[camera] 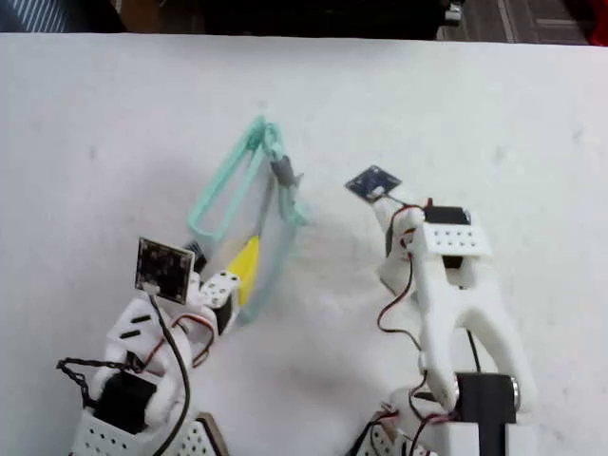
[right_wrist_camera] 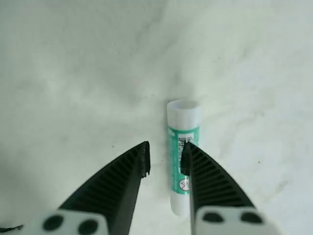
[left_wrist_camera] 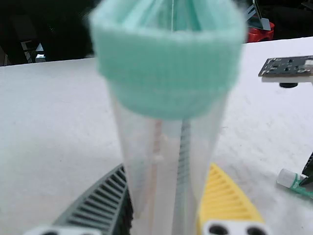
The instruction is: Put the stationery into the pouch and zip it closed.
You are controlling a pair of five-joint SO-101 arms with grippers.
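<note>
A clear pouch point(camera: 249, 195) with mint-green trim lies near the table's middle, its open mouth facing the far side. My left gripper point(camera: 237, 280) is shut on its near end. In the left wrist view the pouch point(left_wrist_camera: 168, 78) is pinched between the dark finger point(left_wrist_camera: 100, 203) and the yellow finger point(left_wrist_camera: 226, 200). A white glue stick point(right_wrist_camera: 182, 147) with a green label lies on the table. My right gripper point(right_wrist_camera: 165, 157) hangs just over it, slightly open, and the stick lies under the inner edge of one finger point(right_wrist_camera: 208, 181), partly between the two. The glue stick point(left_wrist_camera: 295, 182) lies right of the pouch.
The white table point(camera: 494, 114) has free room all around the pouch. The right arm point(camera: 446, 256) stands to the pouch's right, with its camera board point(camera: 372, 183) sticking out toward the pouch. The table's far edge point(camera: 304, 36) meets a dark background.
</note>
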